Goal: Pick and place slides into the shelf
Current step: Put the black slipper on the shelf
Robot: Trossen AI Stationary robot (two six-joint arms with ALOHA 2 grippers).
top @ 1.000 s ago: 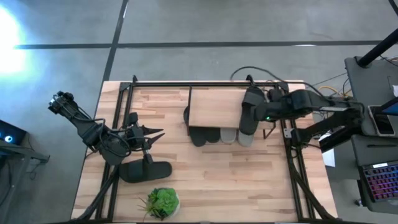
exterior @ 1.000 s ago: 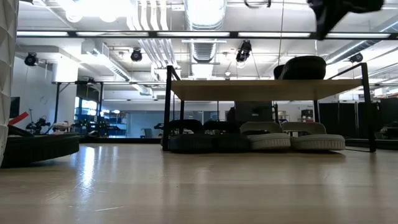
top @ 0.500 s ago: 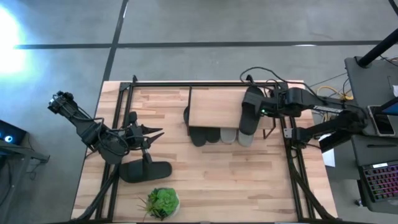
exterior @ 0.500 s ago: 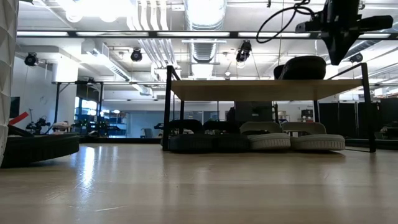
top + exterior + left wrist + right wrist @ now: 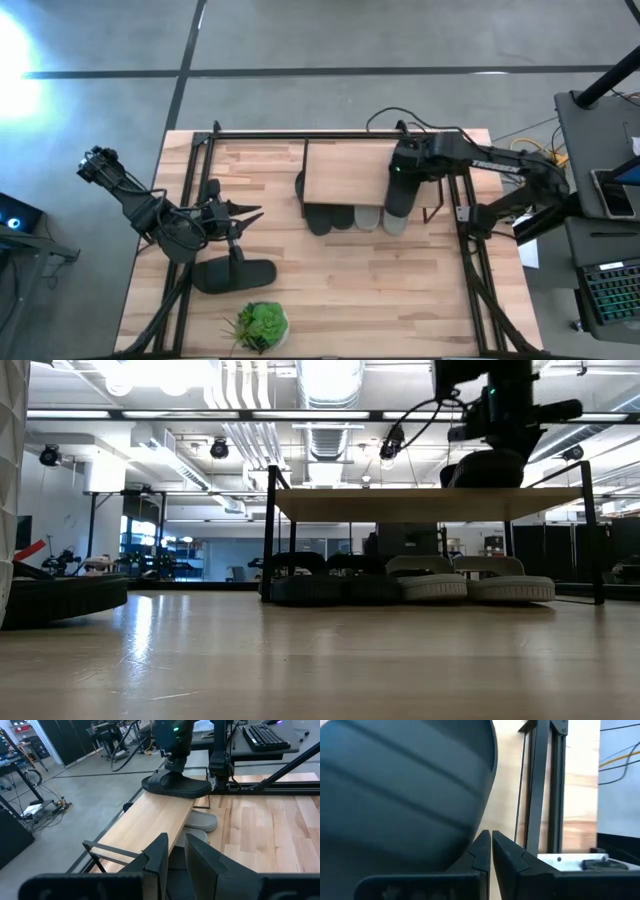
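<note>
Swinging back over the black slide (image 5: 404,185) on the shelf (image 5: 345,172), right gripper (image 5: 403,160) stays clenched, empty. Next, fetch the remaining slide (image 5: 235,273); left gripper (image 5: 250,214) waits.

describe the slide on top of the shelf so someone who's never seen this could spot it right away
Find the shelf, the small light wooden board on thin black legs near the table's far edge. On its right end lies one black slide, under the right gripper. It is the only slide above the board; four other slides sit in a row beneath it.
</note>
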